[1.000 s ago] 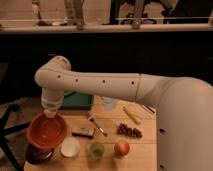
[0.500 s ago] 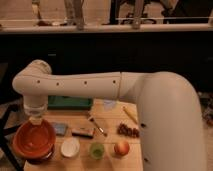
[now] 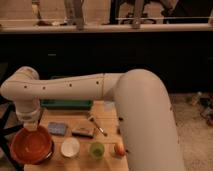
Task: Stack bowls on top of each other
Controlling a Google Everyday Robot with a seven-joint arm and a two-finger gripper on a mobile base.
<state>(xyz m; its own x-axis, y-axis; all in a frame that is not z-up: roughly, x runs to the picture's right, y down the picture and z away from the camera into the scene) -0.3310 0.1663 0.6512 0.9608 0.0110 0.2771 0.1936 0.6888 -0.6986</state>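
The large orange-red bowl (image 3: 31, 145) is held in the air over the front left corner of the wooden table (image 3: 107, 137). A dark rim (image 3: 48, 154) shows just under its right edge; it looks like the maroon-purple bowl beneath it, mostly hidden. My gripper (image 3: 31, 127) hangs from the white wrist directly over the back rim of the orange-red bowl, holding it. The white arm reaches to it from the right across the whole view.
In the front row stand a white cup (image 3: 70, 147), a green cup (image 3: 96, 149) and an apple (image 3: 119, 148). Behind them lie a blue pad (image 3: 57, 128), a dark block (image 3: 82, 131) and a utensil (image 3: 98, 126). A green tray (image 3: 65, 103) stands at the back.
The arm has swung left and lowered. The orange-red bowl has gone down with it from above the dark bowl to hanging from my gripper over it at the table's front left.
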